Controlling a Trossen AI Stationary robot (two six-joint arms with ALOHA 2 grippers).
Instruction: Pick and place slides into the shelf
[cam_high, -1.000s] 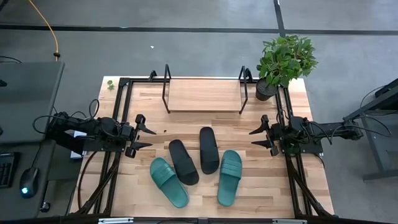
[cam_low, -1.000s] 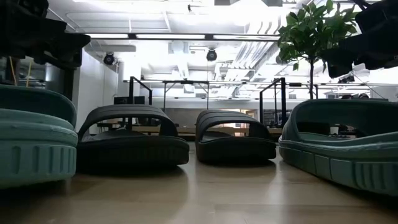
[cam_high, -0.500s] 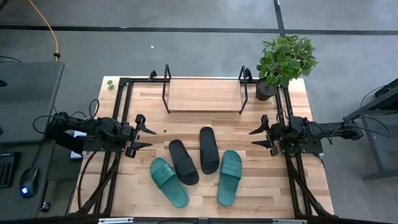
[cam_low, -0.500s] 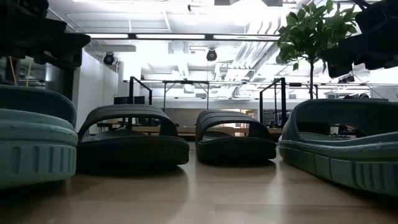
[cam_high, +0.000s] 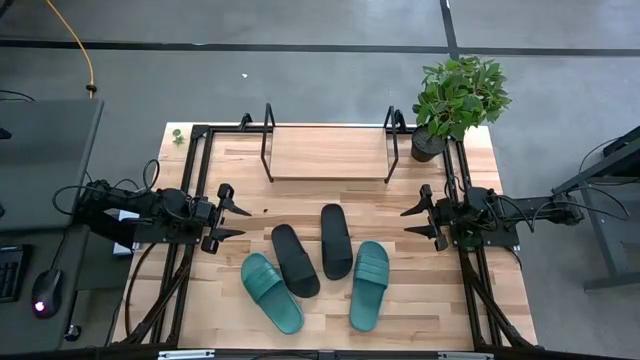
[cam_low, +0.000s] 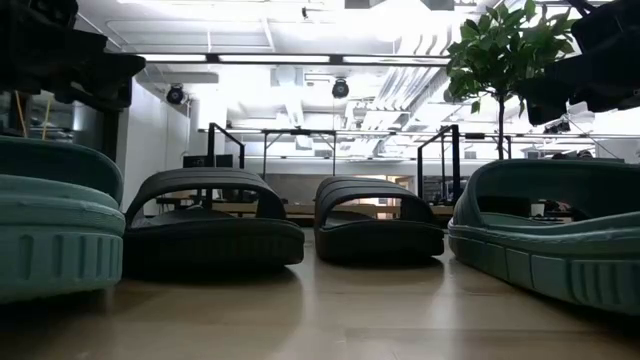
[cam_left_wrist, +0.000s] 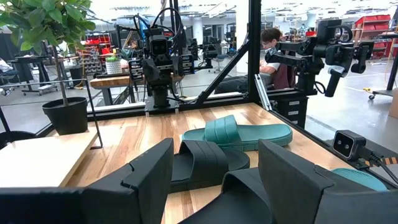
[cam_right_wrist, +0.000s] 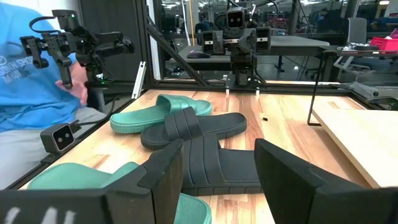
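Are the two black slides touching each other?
Apart. The high view shows bare wood between the left black slide and the right black slide; the low view shows the gap too.

Left arm (cam_high: 150, 215): dark, boxy jointed segments, black cables looping beside it.
Right arm (cam_high: 500, 215): dark, the same build, thin black cables trailing.
Left gripper (cam_high: 238, 221): two flat, black, angular fingers.
Right gripper (cam_high: 410, 220): two matching black fingers.
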